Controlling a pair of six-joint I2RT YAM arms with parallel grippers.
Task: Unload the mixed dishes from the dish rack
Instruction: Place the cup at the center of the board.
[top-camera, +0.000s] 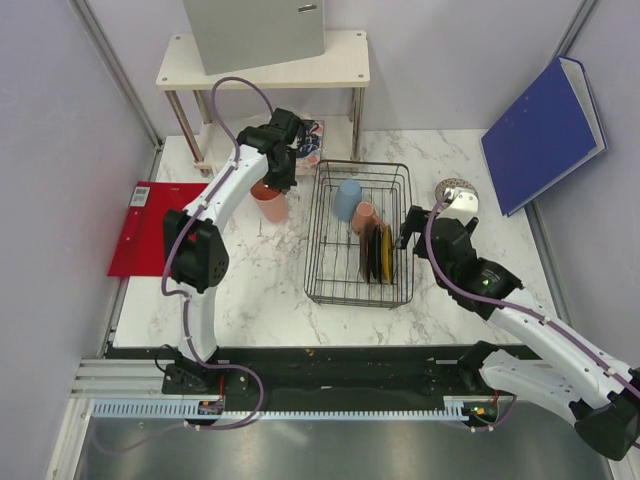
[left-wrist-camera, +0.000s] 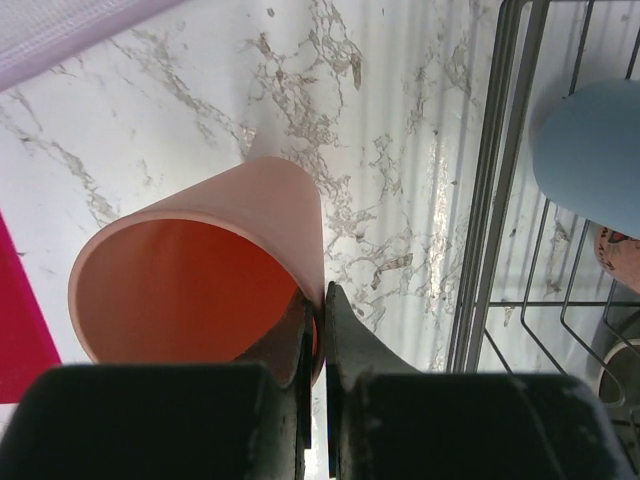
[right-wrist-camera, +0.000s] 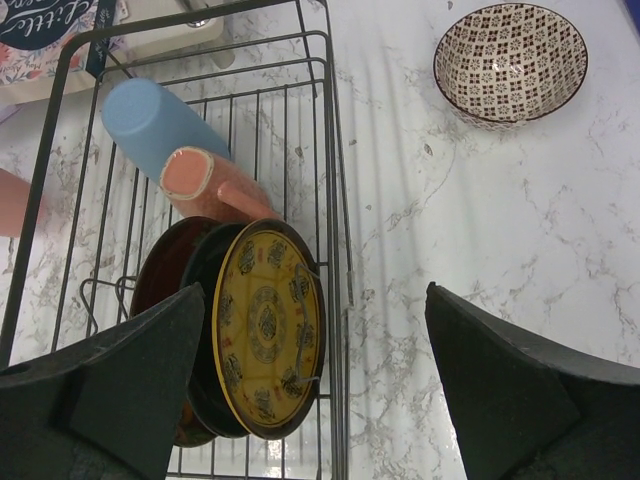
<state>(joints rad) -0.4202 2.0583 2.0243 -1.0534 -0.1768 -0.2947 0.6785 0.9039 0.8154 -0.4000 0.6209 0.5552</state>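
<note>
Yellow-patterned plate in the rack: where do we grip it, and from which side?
Grip the yellow plate by its upper rim, coming down from above. It stands on edge in the dish rack, rim up, yellow face clear toward the rack's right wall. A dark plate sits close behind, so that finger's gap looks tight. The open right gripper is nearest.

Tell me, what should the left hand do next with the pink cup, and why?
Probably set it down and let go: the left gripper pinches the pink cup by its rim, already outside the dish rack, over bare table.
</note>
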